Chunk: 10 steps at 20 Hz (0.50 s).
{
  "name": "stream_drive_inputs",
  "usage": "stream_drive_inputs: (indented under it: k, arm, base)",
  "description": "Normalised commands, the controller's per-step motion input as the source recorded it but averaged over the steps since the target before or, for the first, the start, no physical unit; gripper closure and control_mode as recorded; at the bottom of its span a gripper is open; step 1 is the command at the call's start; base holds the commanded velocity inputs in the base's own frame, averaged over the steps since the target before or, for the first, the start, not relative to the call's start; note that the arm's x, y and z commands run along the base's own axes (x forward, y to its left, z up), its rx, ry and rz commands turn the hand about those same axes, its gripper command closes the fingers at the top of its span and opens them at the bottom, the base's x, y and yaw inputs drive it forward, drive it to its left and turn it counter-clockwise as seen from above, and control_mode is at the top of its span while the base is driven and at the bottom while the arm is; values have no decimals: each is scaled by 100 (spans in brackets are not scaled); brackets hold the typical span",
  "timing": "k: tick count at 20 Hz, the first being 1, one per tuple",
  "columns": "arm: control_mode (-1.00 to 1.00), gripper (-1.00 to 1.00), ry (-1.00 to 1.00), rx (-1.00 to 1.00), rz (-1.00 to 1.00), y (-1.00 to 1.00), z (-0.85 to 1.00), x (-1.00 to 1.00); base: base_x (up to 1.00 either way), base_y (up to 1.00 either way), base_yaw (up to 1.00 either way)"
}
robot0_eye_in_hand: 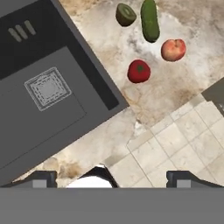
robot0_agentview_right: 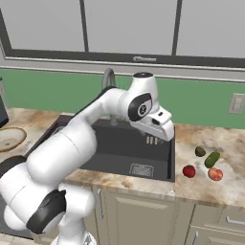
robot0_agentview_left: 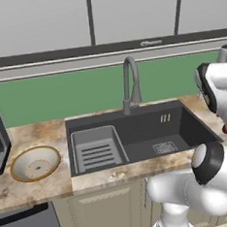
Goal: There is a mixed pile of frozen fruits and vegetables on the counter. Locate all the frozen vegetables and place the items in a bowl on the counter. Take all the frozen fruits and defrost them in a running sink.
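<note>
Marbled counter (robot0_agentview_right: 225,186) right of the sink (robot0_agentview_right: 125,148) carries the tomato (robot0_agentview_right: 189,171), peach (robot0_agentview_right: 215,174), cucumber (robot0_agentview_right: 212,159) and kiwi (robot0_agentview_right: 200,151), while my gripper (robot0_eye_in_hand: 111,179) hangs released over its near edge, the bowl (robot0_agentview_left: 35,163) far left.

No readable text, label, brand, number or sign is being shown in any of the pictures.
</note>
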Motion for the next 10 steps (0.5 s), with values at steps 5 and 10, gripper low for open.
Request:
stream_drive_inputs:
  k: [5, 10]
  arm:
    - [-100, -100, 11, -1, -8, -41, -27, 52]
    - [-100, -100, 21, -1, -6, -50, -41, 54]
  base:
    - [0, 0, 0]
    - [0, 0, 0]
